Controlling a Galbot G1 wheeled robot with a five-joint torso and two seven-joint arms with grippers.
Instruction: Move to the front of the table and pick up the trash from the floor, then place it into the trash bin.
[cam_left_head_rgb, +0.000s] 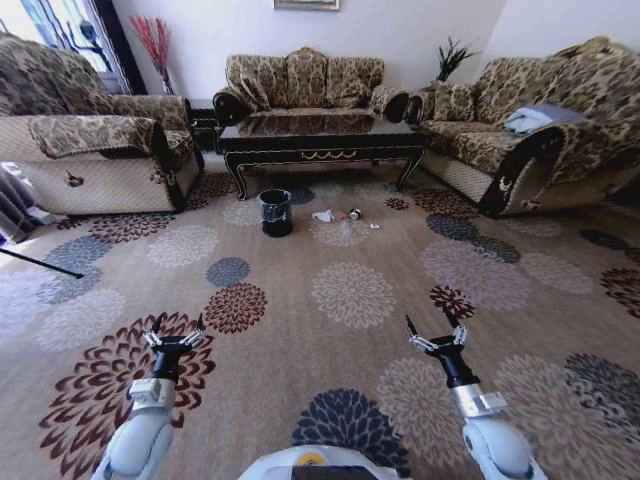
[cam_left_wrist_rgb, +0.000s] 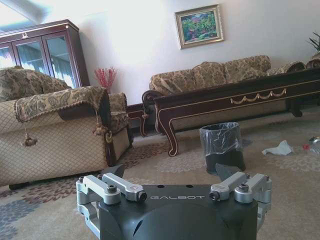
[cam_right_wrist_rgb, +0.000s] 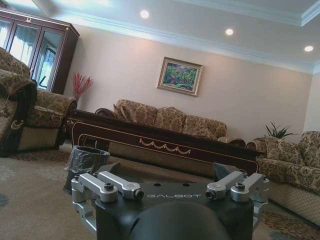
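The left pincer (cam_left_head_rgb: 177, 327) and right pincer (cam_left_head_rgb: 432, 327) hovered near the robot, both spread open and empty. Well beyond them, the small black round trash bin (cam_left_head_rgb: 275, 212) stood on the flowered carpet (cam_left_head_rgb: 350, 290), the crumpled white paper (cam_left_head_rgb: 322, 215) and other trash beside it, before the long glossy dark-brown surface (cam_left_head_rgb: 320, 140). Nothing seemed done yet.

Table (cam_left_head_rgb: 320, 140): you see it long, dark, gold-trimmed.
Bin (cam_left_head_rgb: 275, 211): black, lined, upright before it.
Trash (cam_left_head_rgb: 323, 215): white paper, bottle beside bin.

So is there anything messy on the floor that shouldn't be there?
Yes. Bits of trash lie on the carpet in front of the table, beside the trash bin instead of in it: a crumpled white paper and a bottle. Both pincers, left and right, hang open, far short of them.
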